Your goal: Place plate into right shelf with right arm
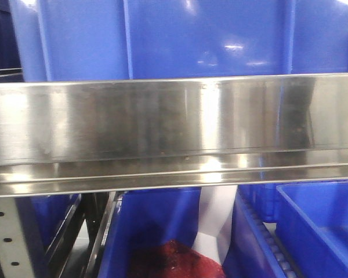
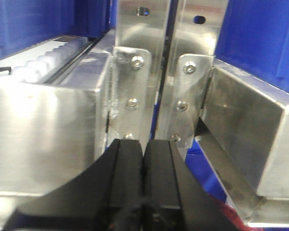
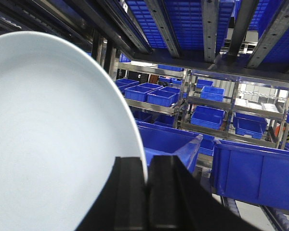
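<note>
In the right wrist view my right gripper (image 3: 147,166) is shut on the rim of the plain white plate (image 3: 53,139), which fills the left half of the frame and stands tilted on edge. The right shelf shows as dark rails overhead and blue bins ahead. In the front view a broad brushed-steel rail of the shelf (image 1: 162,124) crosses the whole frame; the plate and both grippers are out of sight there. In the left wrist view my left gripper (image 2: 143,147) is shut and empty, close in front of two bolted steel uprights (image 2: 135,86).
Blue bins (image 3: 260,171) stand ahead and right of the plate, with more racks of bins (image 3: 207,115) behind. In the front view a blue bin (image 1: 162,231) below the rail holds something red (image 1: 177,260); a perforated grey upright (image 1: 3,237) is at lower left.
</note>
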